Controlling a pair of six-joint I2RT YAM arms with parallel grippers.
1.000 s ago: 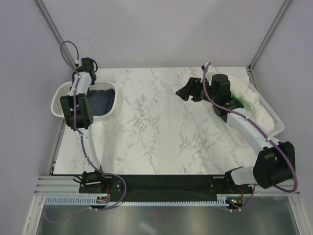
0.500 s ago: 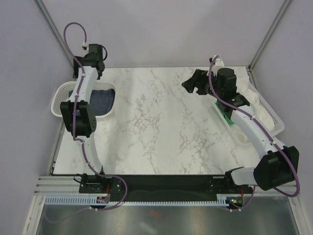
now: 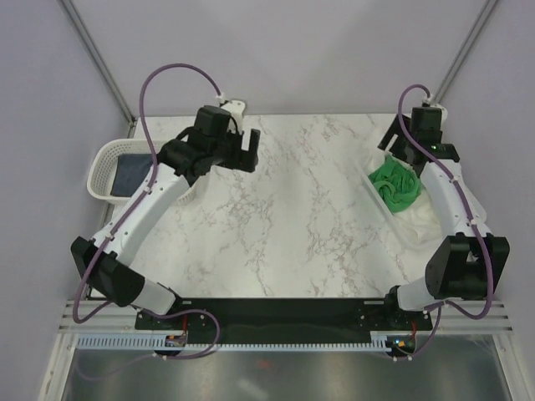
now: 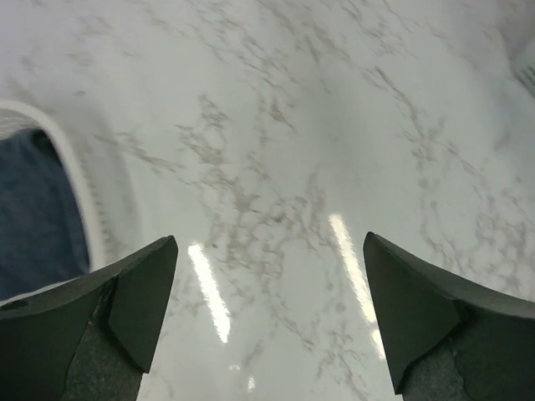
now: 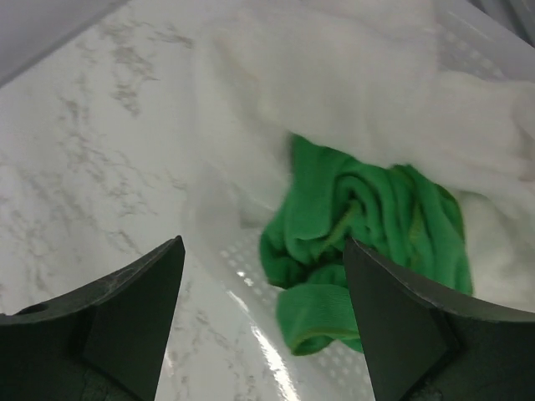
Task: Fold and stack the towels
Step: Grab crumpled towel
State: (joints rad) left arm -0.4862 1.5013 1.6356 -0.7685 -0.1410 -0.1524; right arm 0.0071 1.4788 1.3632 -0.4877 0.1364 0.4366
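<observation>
towels 3: navy towel (image 3: 129,171), green towel (image 3: 394,184), white towel (image 5: 359,67) | baskets 2: left basket (image 3: 99,163), right basket (image 5: 234,255)

Marble-look table (image 3: 284,209) carrying two baskets

The tabletop is white with thin grey veins, and its glossy surface shows streaks of reflected light. A white perforated basket (image 3: 99,163) sits at the far left edge. A second pale perforated basket (image 3: 380,200) lies along the right side, angled toward the far corner. The two stand well apart.
</observation>
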